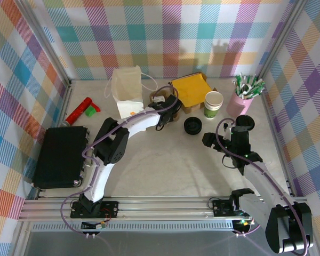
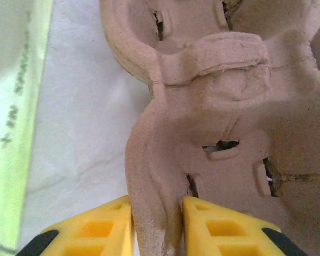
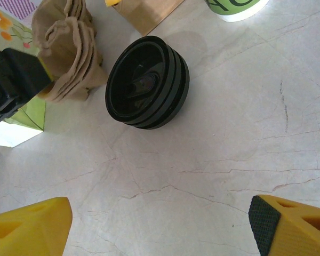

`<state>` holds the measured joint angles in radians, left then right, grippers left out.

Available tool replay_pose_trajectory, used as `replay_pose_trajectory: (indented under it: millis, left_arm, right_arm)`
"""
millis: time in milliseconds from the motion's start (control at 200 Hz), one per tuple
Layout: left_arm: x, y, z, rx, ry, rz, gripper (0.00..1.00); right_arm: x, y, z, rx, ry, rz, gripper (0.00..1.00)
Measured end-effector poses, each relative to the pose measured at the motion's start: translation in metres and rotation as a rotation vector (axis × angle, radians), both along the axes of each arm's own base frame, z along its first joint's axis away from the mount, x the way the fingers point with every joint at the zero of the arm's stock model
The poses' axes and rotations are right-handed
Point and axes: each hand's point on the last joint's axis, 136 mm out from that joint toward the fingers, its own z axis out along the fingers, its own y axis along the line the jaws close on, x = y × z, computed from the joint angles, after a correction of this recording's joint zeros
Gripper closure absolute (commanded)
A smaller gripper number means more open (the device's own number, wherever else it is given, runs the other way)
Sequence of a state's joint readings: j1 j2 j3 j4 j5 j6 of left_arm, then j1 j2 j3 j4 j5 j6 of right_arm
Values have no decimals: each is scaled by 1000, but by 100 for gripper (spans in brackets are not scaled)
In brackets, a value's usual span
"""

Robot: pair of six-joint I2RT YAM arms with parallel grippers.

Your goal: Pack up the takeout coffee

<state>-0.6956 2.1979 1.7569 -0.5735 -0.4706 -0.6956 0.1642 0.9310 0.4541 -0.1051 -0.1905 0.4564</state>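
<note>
The takeout coffee cup (image 1: 213, 104), white above a green band, stands open-topped at mid-back; its base also peeks in at the top of the right wrist view (image 3: 237, 7). Black round lids (image 1: 192, 126) lie stacked left of it (image 3: 148, 82). My left gripper (image 1: 167, 108) reaches the brown pulp cup carrier (image 1: 159, 98). Its yellow fingers (image 2: 104, 226) are on both sides of the carrier's rim (image 2: 213, 122), but the left gripper (image 2: 157, 216) is not yet shut on it. My right gripper (image 1: 226, 132) hovers open over bare table, short of the lids (image 3: 160, 226).
A white paper bag (image 1: 127, 89) stands left of the carrier. A yellow-brown packet (image 1: 191, 89) lies right of it. A pink cup of green-white sticks (image 1: 242, 97) stands at the back right. A black case (image 1: 60, 156) and a red object (image 1: 80, 111) sit at the left.
</note>
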Motion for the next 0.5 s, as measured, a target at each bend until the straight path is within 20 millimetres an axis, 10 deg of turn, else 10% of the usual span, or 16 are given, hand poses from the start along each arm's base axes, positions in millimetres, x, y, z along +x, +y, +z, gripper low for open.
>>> replay_pose_trajectory:
  millis: [500]
  left_arm:
    - [-31,25,-3,26,77,-62,65]
  right_arm:
    - [0,0,-2,-1,6,1,13]
